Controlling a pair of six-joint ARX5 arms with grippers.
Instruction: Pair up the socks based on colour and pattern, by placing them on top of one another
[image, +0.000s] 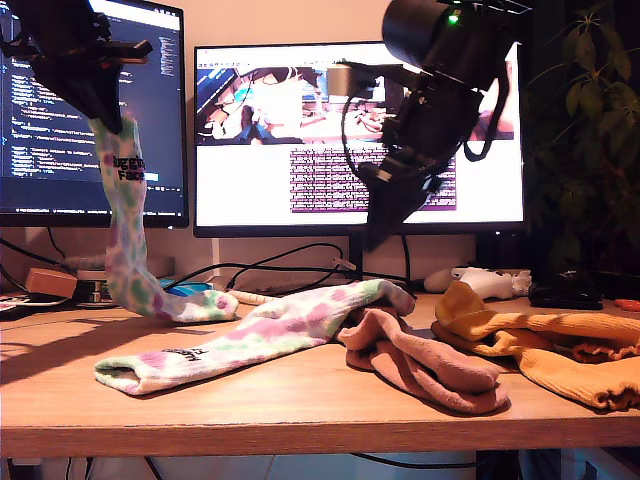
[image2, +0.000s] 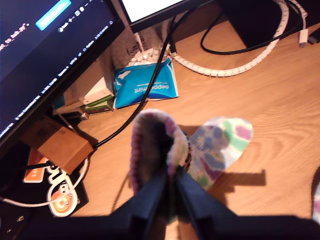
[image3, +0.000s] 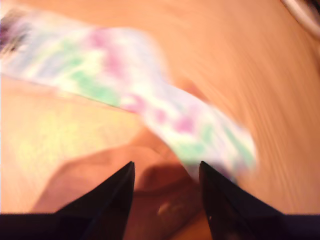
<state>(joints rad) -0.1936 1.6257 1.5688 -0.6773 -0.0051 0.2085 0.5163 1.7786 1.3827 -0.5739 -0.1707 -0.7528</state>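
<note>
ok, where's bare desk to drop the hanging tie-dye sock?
Bare wood runs along the front edge of the desk, ahead of the flat tie-dye sock, and at the exterior view's left. The middle and the exterior view's right are crowded: pink socks, yellow socks. My first gripper holds the hanging sock; my second gripper hangs open above the pink ones.

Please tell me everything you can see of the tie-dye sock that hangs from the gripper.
The hanging tie-dye sock is long, soft knit, white with green and purple blotches and black lettering near the cuff. My first gripper pinches its cuff shut. It hangs nearly upright before the monitor on the exterior view's left, its foot resting on the wooden desk.
</note>
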